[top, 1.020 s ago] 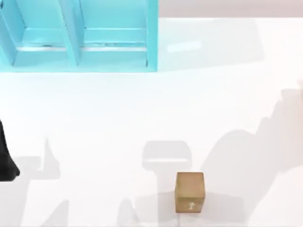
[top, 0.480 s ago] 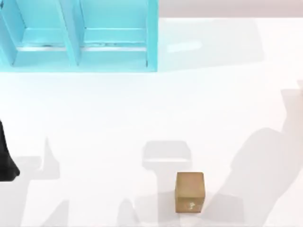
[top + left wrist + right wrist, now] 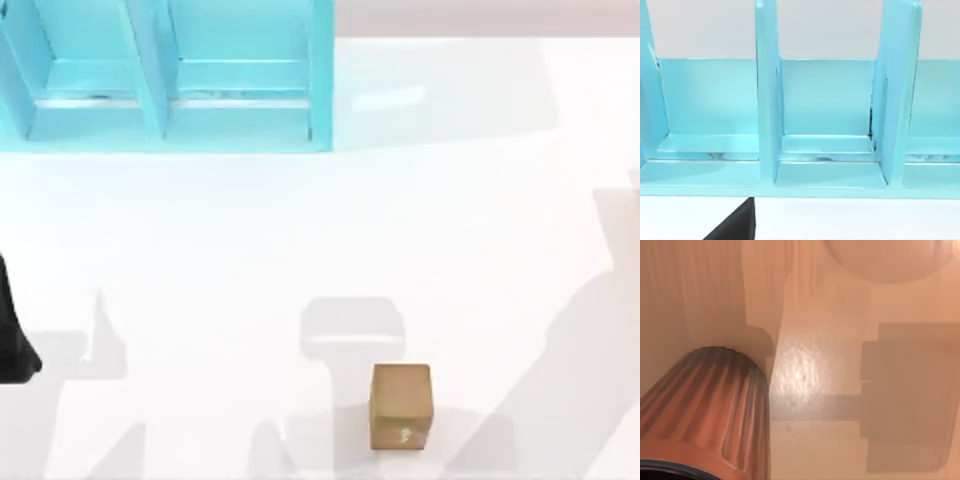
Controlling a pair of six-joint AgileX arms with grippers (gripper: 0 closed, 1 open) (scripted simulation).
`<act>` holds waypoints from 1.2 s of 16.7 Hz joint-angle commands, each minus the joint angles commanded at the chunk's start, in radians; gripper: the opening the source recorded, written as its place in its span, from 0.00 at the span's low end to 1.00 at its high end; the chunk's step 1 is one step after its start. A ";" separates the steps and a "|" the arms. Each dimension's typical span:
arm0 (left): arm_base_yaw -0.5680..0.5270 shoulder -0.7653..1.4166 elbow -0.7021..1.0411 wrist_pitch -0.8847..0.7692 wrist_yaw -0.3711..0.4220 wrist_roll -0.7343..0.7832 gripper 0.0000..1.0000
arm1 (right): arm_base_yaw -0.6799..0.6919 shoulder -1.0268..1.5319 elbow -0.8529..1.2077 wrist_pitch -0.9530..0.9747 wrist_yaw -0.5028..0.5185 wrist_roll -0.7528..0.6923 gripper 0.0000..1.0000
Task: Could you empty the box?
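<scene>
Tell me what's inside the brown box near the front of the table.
Nothing inside can be seen: from above, the box looks closed, showing only its plain top and a white mark on its front. Any contents are covered.

We recorded bright, even lighting on the white table (image 3: 200, 250), soft grey shadows falling across its right and lower parts, a faint glare patch beside the blue shelf (image 3: 240, 100).

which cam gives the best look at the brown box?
Top view. The small brown box sits whole on the white table, near the bottom edge, its top face and one marked side visible. The left wrist view faces the light blue shelf instead; the right wrist view looks at a ribbed orange cylinder.
</scene>
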 joint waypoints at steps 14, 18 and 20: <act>0.000 0.000 0.000 0.000 0.000 0.000 1.00 | 0.000 0.000 0.000 0.000 0.000 0.000 0.17; 0.000 0.000 0.000 0.000 0.000 0.000 1.00 | 0.000 0.000 0.000 0.000 0.000 0.000 0.00; 0.000 0.000 0.000 0.000 0.000 0.000 1.00 | 0.000 0.000 0.000 0.000 0.000 0.000 0.00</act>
